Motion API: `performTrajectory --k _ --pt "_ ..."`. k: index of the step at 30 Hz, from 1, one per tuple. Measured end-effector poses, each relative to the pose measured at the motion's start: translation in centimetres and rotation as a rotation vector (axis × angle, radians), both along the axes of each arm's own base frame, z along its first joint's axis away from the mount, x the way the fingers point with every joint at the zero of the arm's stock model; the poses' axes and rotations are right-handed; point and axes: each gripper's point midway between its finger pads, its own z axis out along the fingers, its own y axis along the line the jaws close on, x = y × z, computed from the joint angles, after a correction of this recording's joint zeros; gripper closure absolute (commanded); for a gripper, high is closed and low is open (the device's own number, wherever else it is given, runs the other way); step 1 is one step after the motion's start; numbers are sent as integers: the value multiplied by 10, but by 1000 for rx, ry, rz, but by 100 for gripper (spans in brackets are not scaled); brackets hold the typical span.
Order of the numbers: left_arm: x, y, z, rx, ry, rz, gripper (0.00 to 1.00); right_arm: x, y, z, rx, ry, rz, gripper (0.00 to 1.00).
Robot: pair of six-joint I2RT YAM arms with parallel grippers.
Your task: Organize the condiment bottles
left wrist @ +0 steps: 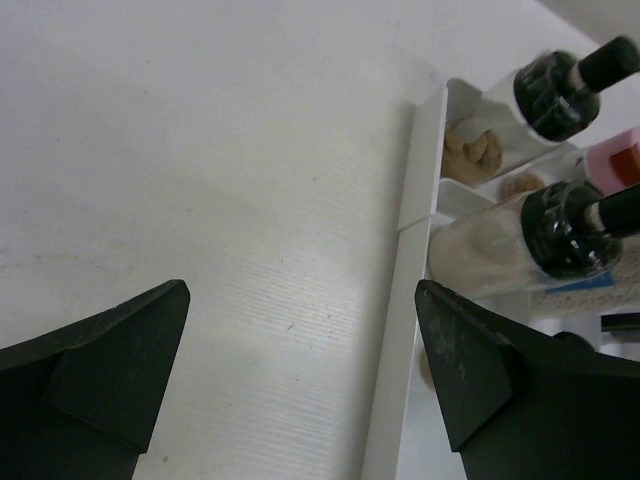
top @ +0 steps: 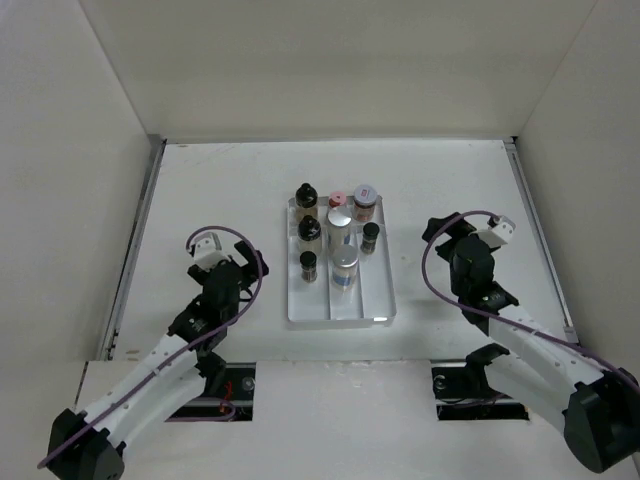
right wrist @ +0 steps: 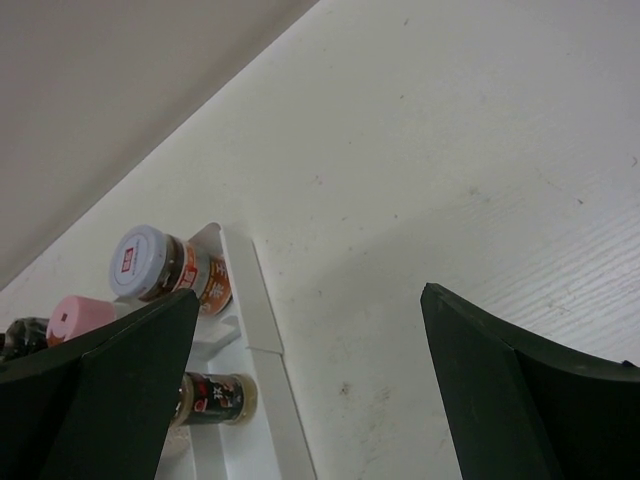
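Condiment bottles [top: 340,222], eight in all (four black-capped, one pink-capped, three pale-lidded), stand upright, long axes vertical, in the white tray [top: 340,312] on the table [top: 220,190]. One jar [right wrist: 160,268] bears a red-and-white lid label, its writing unreadable. The left tool [left wrist: 300,290] and right tool [right wrist: 308,300] are both released, empty.

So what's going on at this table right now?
The small capped condiment bottles all sit in the white divided tray. The robot's left gripper and right gripper are both open and empty, one on each side of the tray over the white table, so nothing is being handled at this moment.
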Motion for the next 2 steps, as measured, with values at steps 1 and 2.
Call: performTrajectory --k 1,2 --pt "1 2 4 -15 -13 4 0 0 0 0 0 0 1 0" --pt "1 4 6 -23 -20 10 0 0 0 0 0 0 1 0"
